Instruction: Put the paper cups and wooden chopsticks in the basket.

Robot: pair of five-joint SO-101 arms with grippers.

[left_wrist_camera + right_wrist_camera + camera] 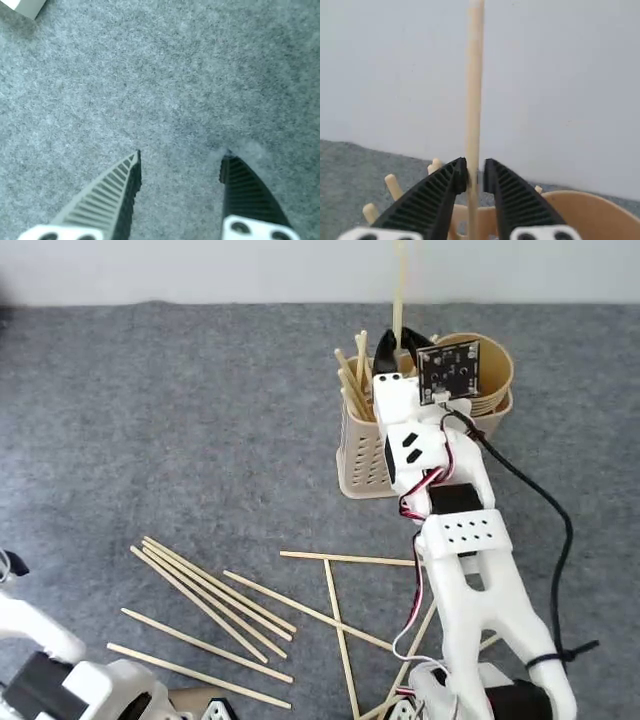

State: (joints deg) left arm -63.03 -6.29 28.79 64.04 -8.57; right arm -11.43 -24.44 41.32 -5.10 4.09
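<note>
My right gripper (398,355) hangs over the beige basket (365,465) at the back of the table, shut on a wooden chopstick (398,300) that stands upright. In the right wrist view the chopstick (475,75) rises straight up out of the right gripper (475,167). Several chopsticks (352,380) stand in the basket, their tips (392,185) showing below the gripper. Stacked paper cups (490,380) sit in the basket's right side, with a cup rim (590,215) close by. My left gripper (181,160) is open over bare grey carpet, with nothing between its fingers.
Several loose chopsticks (210,600) (340,630) lie scattered on the carpet at the front, some crossing near the right arm's base. The left arm's body (60,680) sits at the front left corner. A white object (27,6) shows at the left wrist view's corner.
</note>
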